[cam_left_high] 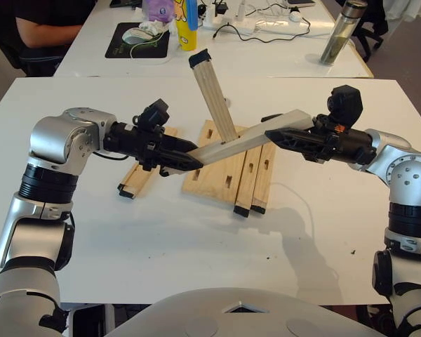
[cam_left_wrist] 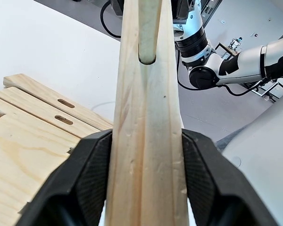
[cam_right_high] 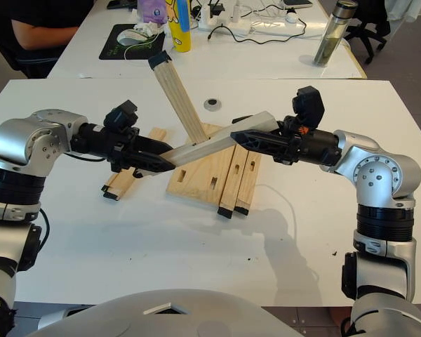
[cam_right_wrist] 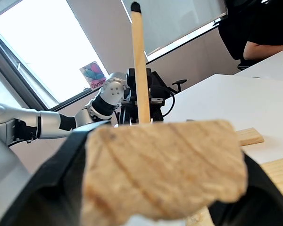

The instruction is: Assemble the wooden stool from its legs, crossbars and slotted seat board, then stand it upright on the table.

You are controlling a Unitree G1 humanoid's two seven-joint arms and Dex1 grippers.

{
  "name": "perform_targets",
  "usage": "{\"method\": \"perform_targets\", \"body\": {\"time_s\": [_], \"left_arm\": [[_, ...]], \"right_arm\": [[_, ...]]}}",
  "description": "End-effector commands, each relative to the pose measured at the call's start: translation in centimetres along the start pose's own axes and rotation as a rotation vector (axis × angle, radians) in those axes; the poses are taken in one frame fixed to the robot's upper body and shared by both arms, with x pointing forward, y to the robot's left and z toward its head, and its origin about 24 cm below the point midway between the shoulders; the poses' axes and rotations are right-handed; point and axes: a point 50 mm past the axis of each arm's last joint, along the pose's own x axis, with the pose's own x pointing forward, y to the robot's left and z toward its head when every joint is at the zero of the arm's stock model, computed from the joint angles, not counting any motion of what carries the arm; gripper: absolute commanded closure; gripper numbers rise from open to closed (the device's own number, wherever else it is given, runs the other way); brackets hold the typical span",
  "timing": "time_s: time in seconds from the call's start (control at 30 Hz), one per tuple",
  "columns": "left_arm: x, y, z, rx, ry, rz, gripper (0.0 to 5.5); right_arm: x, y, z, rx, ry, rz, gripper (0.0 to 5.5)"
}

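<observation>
Wooden stool, in parts: one slotted leg (cam_left_high: 245, 144) is held up off the counter (cam_left_high: 196, 246), with the left gripper (cam_left_high: 195, 163) clamped on one end and the right gripper (cam_left_high: 272, 135) clamped on the other. A black-capped crossbar (cam_left_high: 214, 98) stands tilted in the leg's slot. Beneath them the seat board (cam_left_high: 210, 179) lies flat, with two legs (cam_left_high: 256, 179) touching its right edge and more wooden pieces (cam_left_high: 139, 177) near its left.

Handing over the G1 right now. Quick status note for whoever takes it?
Left gripper shut on one end of a slotted leg, right gripper on the other, held above the seat board.
Done: one black-capped crossbar stands tilted in the leg's slot.
Seat board lies flat on the table, two loose pieces along its right edge, more pieces on its left.
To do: remaining legs, seat, standing it upright.
</observation>
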Motion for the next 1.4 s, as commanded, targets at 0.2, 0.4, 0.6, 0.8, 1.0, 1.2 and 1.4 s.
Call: {"method": "perform_targets", "body": {"time_s": [0.2, 0.4, 0.6, 0.8, 1.0, 1.2, 1.4], "left_arm": [[0.2, 0.0, 0.2, 0.018, -0.006, -0.001, 3.41], [0.4, 1.0, 0.9, 0.031, -0.126, 0.076, 2.72], [-0.8, 0.5, 1.3, -0.003, -0.347, 0.145, 1.80], [-4.9, -0.9, -0.2, -0.093, -0.534, 0.263, 1.48], [-3.9, -0.8, -5.1, -0.102, -0.363, 0.439, 1.48], [0.0, 0.2, -7.7, 0.088, -0.195, 0.571, 1.48], [4.1, 0.7, -8.2, 0.286, -0.164, 0.608, 1.48]], "right_arm": [[0.0, 0.2, -0.2, 0.010, 0.008, 0.013, 3.39], [-0.1, 0.0, -0.1, -0.014, -0.003, -0.015, 3.44], [-1.1, -1.0, -0.4, -0.059, 0.020, -0.151, 3.44], [-3.4, -1.0, -0.6, -0.086, 0.067, -0.250, 3.44], [-6.6, 0.5, 1.0, -0.109, 0.169, -0.286, 3.44], [-7.2, 0.7, 3.3, -0.157, 0.286, -0.248, 3.44], [-5.9, 0.1, 3.0, -0.186, 0.330, -0.205, 3.44]]}}
